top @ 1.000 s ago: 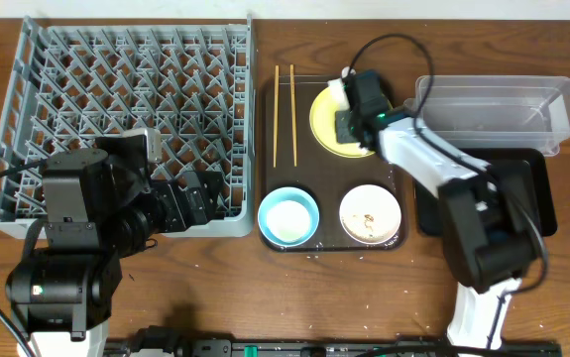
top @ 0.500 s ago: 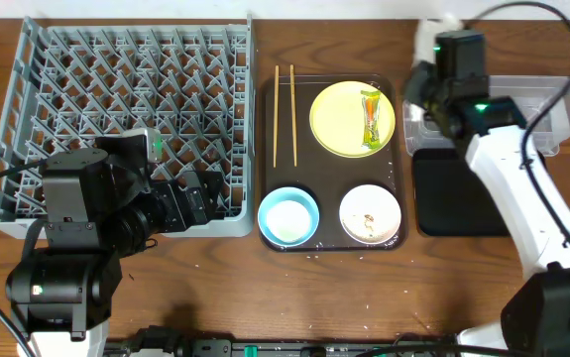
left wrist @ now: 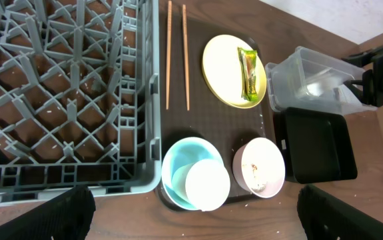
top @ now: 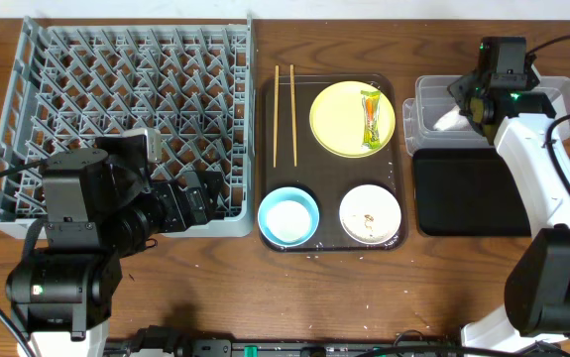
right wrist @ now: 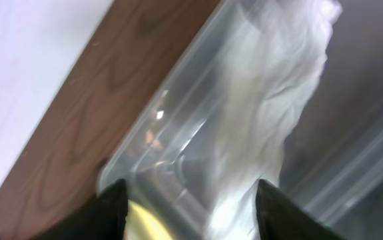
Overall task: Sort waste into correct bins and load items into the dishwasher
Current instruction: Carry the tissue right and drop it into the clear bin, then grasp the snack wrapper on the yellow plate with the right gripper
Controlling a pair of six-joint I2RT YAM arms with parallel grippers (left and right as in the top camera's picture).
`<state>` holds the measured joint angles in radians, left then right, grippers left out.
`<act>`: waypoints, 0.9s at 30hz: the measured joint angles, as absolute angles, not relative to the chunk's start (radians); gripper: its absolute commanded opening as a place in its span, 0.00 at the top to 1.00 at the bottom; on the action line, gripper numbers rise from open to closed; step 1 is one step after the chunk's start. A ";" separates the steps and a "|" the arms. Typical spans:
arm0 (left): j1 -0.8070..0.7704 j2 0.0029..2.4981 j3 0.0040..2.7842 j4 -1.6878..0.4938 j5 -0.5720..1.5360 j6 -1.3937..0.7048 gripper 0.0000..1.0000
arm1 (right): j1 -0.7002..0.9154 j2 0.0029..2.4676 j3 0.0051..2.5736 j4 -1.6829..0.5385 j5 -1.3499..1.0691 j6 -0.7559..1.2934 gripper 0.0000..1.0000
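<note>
The crumpled white napkin (top: 447,120) lies inside the clear plastic tub (top: 552,99), toward its left end, its pale folds lying against the tub's see-through wall in the right wrist view. The right gripper (right wrist: 191,190) hangs directly over it with its two dark fingers spread apart. The napkin shows in the gap between them, and no pinch on it can be seen. The tub stands at the back right of the wooden table (top: 265,297), its front edge just beside the shallow black tray (top: 468,193).

To the left of both bins sits the dark brown serving tray (top: 329,169). On it, at the back right, the round yellow plate (top: 339,124) carries the green-and-yellow snack packet (top: 371,119), which lies lengthwise near the plate's right edge. The two wooden chopsticks (top: 284,114) lie side by side along the tray's left edge. At the front left is the light-blue bowl (top: 288,218), and the left wrist view shows the small white cup (left wrist: 207,185) sitting inside it. At the front right is the white bowl (top: 370,214), with pale food scraps (top: 369,223) scattered on its bottom.

The large grey dish rack (top: 126,79) takes up the left of the table, right beside the serving tray. The left gripper (left wrist: 194,200) hovers above the rack's front right corner with its fingers wide apart and nothing between them.
</note>
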<state>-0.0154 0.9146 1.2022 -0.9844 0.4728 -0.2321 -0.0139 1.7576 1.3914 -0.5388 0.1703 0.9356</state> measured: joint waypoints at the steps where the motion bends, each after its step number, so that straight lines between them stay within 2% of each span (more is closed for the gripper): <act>1: -0.015 0.915 1.202 -0.984 0.472 -0.232 0.02 | -0.014 1.753 1.391 -0.532 0.149 0.935 0.37; 4: -0.015 0.915 1.202 -0.984 0.473 -0.232 0.02 | -0.006 1.736 1.391 -0.492 0.081 0.890 0.43; 7: -0.015 0.915 1.202 -0.984 0.473 -0.232 0.02 | 0.038 1.696 1.391 -0.445 0.007 0.761 0.47; 11: -0.015 0.915 1.202 -0.984 0.473 -0.232 0.02 | 0.186 1.651 1.393 -0.477 -0.047 0.484 0.47; 14: -0.015 0.915 1.202 -0.984 0.472 -0.232 0.02 | 0.303 1.669 1.394 -0.528 -0.019 0.358 0.48; 18: -0.015 0.915 1.202 -0.984 0.472 -0.232 0.02 | 0.401 1.767 1.394 -0.495 0.118 0.298 0.48; 24: -0.015 0.915 1.202 -0.984 0.472 -0.232 0.02 | 0.410 1.980 1.393 -0.327 0.270 0.272 0.45; 27: -0.015 0.915 1.202 -0.984 0.473 -0.232 0.02 | 0.402 2.056 1.393 -0.254 0.301 0.268 0.51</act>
